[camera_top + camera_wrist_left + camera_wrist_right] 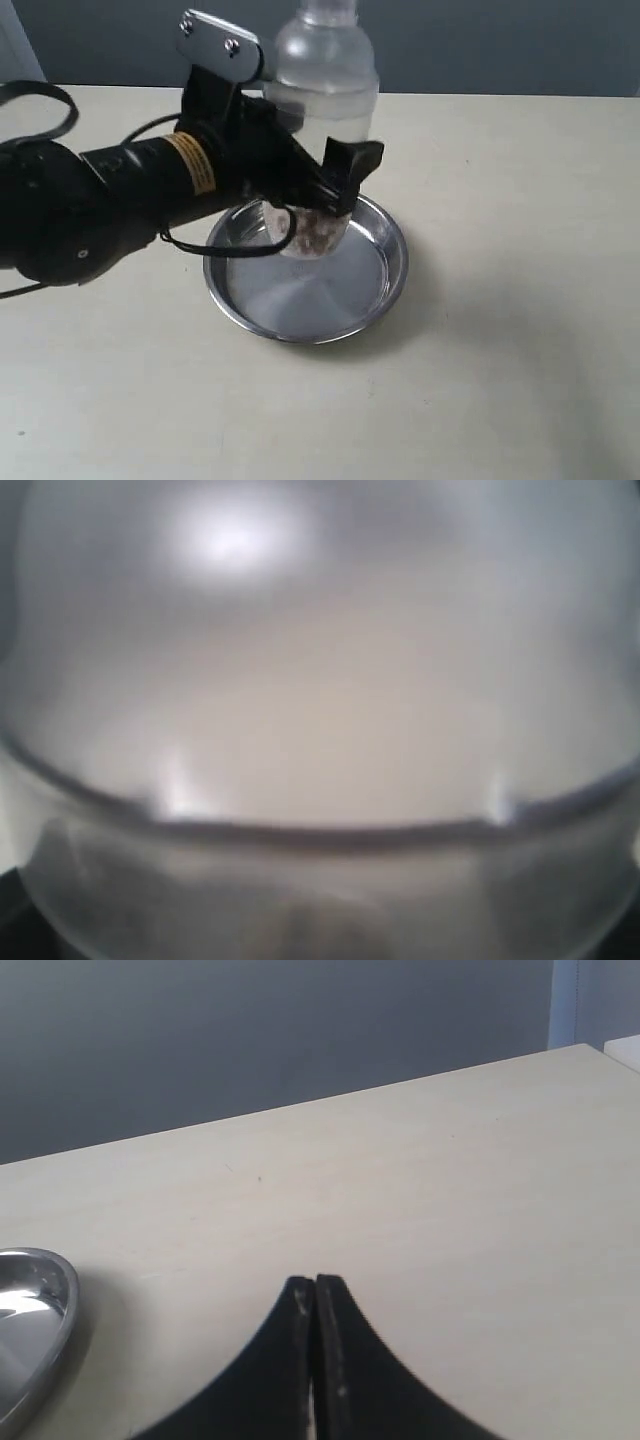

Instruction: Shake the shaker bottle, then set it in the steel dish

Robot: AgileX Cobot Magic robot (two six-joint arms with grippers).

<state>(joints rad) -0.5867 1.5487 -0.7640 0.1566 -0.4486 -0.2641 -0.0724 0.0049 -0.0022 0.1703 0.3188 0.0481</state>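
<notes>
The frosted shaker bottle (325,90) stands upright over the back part of the steel dish (385,290), with brown granules at its base. My left gripper (322,172) is shut on the bottle's lower body. I cannot tell whether the base touches the dish floor. The bottle's top runs out of the exterior view. In the left wrist view the blurred bottle (320,680) fills the picture and hides the fingers. My right gripper (316,1286) is shut on nothing, well above bare table to the side of the dish rim (55,1305). It does not show in the exterior view.
The beige table (520,200) spreads around the dish, with a dark grey wall behind it. The left arm's black body (100,200) and its cable hang over the table's left part.
</notes>
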